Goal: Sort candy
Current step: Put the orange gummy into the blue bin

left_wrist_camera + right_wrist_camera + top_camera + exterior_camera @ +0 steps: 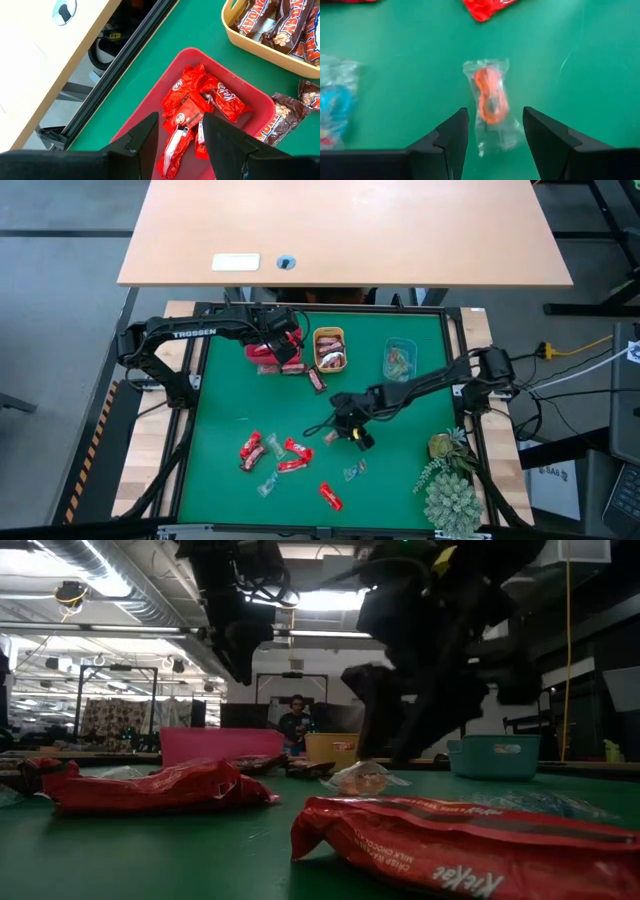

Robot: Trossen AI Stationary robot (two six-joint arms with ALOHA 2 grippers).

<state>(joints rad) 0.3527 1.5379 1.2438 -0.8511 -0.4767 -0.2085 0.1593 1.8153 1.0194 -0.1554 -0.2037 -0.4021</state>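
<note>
My right gripper stands open low over the green mat, its fingers on either side of a clear-wrapped orange candy that lies flat on the mat, without touching it. My left gripper hangs open above the red tray, which holds several red-wrapped candies. Loose red candies and clear ones lie on the near half of the mat. The orange tray holds brown bar candies.
A teal tray with a few clear candies stands at the far right. Brown bars lie on the mat just in front of the red and orange trays. A spiky green plant fills the near right corner. A wooden table stands beyond the far edge.
</note>
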